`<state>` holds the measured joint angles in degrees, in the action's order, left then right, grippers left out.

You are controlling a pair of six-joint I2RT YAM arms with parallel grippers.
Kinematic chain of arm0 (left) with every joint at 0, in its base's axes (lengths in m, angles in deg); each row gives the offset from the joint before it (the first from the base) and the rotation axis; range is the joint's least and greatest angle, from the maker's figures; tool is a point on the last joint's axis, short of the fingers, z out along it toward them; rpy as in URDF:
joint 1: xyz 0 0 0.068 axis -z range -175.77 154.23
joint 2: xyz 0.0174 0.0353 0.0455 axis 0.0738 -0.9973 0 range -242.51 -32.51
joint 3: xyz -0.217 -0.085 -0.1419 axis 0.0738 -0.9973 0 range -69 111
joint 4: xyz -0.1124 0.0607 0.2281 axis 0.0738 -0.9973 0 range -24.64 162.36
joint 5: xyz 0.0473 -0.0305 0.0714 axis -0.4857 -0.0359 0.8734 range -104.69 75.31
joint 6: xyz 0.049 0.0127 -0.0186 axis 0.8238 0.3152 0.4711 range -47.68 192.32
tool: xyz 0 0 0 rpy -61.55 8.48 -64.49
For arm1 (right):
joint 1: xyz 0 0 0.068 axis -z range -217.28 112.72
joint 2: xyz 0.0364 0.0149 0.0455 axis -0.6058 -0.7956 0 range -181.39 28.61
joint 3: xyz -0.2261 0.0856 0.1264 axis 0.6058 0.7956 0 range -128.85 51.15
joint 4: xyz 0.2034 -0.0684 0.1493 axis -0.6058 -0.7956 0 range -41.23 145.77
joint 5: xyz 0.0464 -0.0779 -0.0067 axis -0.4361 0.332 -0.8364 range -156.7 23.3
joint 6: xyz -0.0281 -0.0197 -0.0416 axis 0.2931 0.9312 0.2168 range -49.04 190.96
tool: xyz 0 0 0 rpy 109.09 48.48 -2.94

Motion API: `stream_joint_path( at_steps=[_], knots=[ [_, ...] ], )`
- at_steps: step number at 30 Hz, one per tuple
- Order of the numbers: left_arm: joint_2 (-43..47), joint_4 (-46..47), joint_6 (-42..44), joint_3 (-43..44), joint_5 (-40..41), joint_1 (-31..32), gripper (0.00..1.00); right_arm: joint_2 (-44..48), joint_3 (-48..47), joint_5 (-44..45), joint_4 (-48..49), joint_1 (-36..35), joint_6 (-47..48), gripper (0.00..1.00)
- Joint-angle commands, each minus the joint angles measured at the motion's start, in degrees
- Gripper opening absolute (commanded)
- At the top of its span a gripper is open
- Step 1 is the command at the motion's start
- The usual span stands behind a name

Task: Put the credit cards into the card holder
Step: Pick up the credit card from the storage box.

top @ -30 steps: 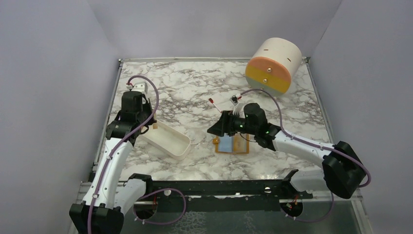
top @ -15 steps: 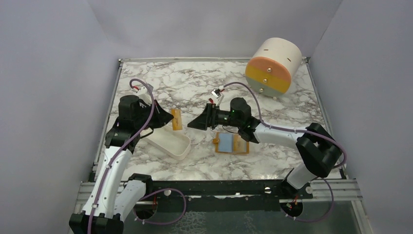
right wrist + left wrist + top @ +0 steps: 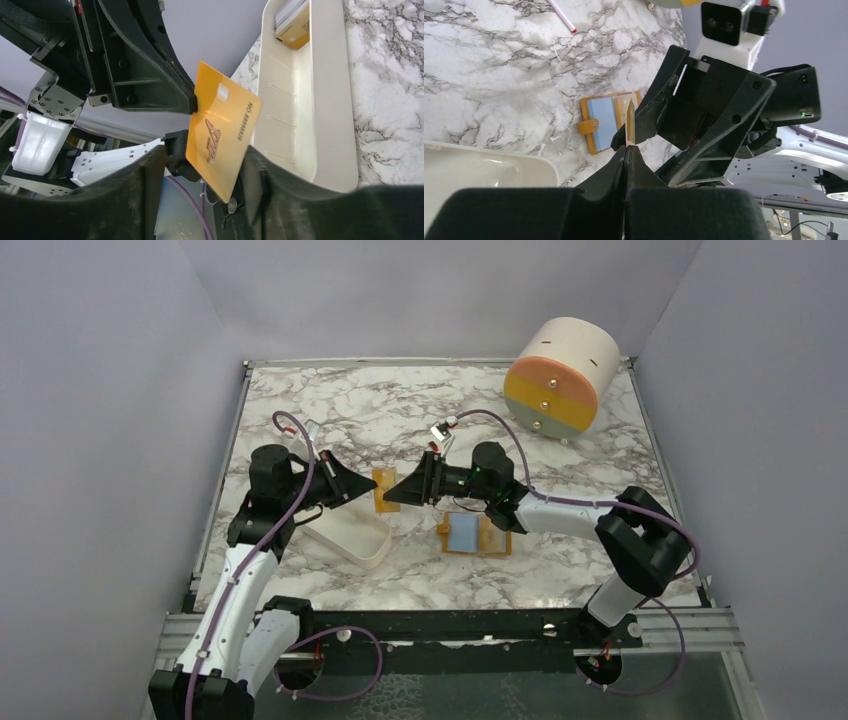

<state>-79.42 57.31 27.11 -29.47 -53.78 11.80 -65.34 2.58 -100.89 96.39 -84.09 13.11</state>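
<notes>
My left gripper [image 3: 366, 490] is shut on a golden-orange credit card [image 3: 385, 490] and holds it upright in the air, above the table. In the left wrist view the card [image 3: 630, 117] shows edge-on beyond my fingertips [image 3: 626, 150]. My right gripper [image 3: 396, 493] faces it, open, with the card's free end [image 3: 222, 132] between its spread fingers [image 3: 145, 175]. I cannot tell whether they touch it. The card holder [image 3: 475, 535] lies open on the table, blue-grey inside up, below the right arm; it also shows in the left wrist view [image 3: 606, 127].
A white oblong tray [image 3: 345, 530] lies at the left, with more cards [image 3: 295, 25] at its far end. A big cream-orange drum [image 3: 560, 375] stands at the back right. A red-and-white stick [image 3: 561, 15] lies on the marble.
My left arm has carried the card rightward from above the tray to the right gripper. The right gripper has turned left, away from the card holder, and now has the card between its open fingers.
</notes>
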Motion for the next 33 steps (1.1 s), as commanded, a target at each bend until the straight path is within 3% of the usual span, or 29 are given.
stream_joint_path(
  at_steps=[1, 4, 6, 9, 11, 20, 23, 28, 33],
  knots=[
    [1.0, 4.8, -2.9, -0.8, -2.9, -0.3, 0.00, -0.1, 2.3, -0.1, 5.3, -0.3, -2.4, 0.47],
    [0.9, 4.7, -3.1, -1.9, -2.2, -0.2, 0.00, 1.0, 4.1, 1.4, 5.3, -0.3, -3.3, 0.17],
    [0.7, 4.6, -2.9, -2.2, -1.4, -0.3, 0.04, 2.1, 5.2, 2.2, 4.8, -0.3, -3.1, 0.03],
    [-0.1, 3.0, -1.1, -1.6, -0.6, -0.3, 0.37, 4.3, 6.6, 3.4, 3.0, -0.3, -0.9, 0.01],
    [-0.7, 0.1, 1.4, -0.3, 0.1, -0.3, 0.49, 5.8, 6.9, 4.4, 0.3, -0.3, 1.0, 0.01],
    [-3.5, -3.2, 7.5, 0.5, 1.6, -0.2, 0.81, 16.8, 5.9, 14.0, -24.9, -0.2, 13.8, 0.01],
    [-4.5, -3.2, 9.2, 0.9, 2.0, -0.1, 0.98, 19.7, 4.7, 19.0, -33.9, -0.2, 18.1, 0.01],
    [-7.0, -3.3, 11.5, 2.5, 4.5, 2.3, 0.99, 21.2, 1.8, 25.2, -46.1, 0.0, 23.0, 0.01],
    [-10.7, -3.4, 13.2, 4.4, 10.4, 9.3, 0.98, 20.6, 1.1, 27.1, -51.8, 1.9, 24.9, 0.01]
  ],
)
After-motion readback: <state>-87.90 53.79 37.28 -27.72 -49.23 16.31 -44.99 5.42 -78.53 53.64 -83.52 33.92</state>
